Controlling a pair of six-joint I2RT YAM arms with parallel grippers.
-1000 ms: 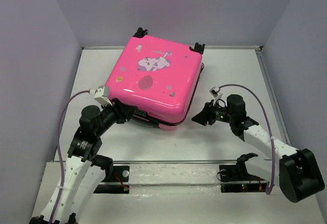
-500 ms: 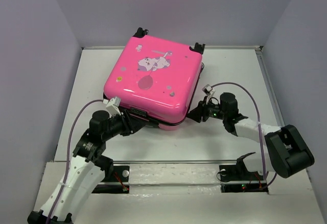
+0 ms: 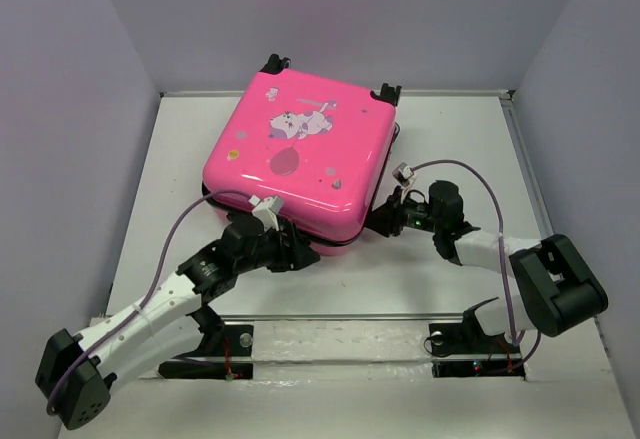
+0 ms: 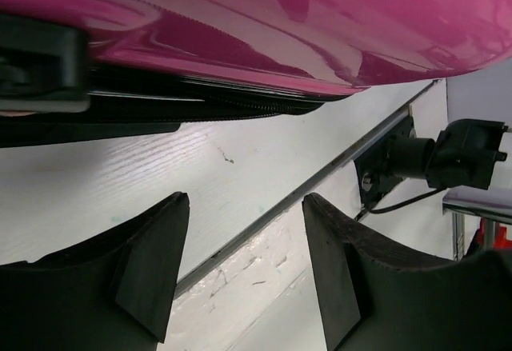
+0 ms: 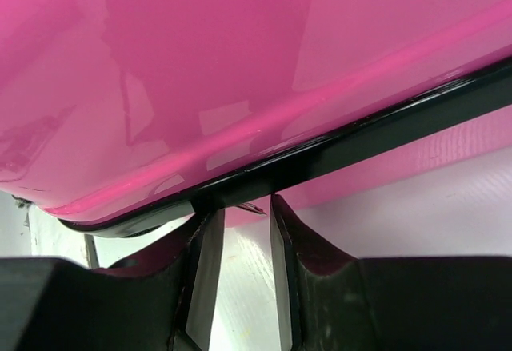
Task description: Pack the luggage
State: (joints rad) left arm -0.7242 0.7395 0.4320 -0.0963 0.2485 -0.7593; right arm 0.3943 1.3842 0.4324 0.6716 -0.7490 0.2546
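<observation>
My left claw [image 4: 244, 207] gapes empty just short of the near edge of the luggage [image 3: 295, 154], which lies shut and flat mid-surface [image 3: 450, 139]. My right claw [image 5: 240, 219], the nearer, stands slit-narrow against the zipper trim [image 5: 360, 139] at the near-right corner. Whether it pinches anything, I cannot tell.

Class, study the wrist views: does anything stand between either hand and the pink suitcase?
Nothing visible does. The left hand faces the suitcase across the table; the right hand sits right at its black zipper trim.
</observation>
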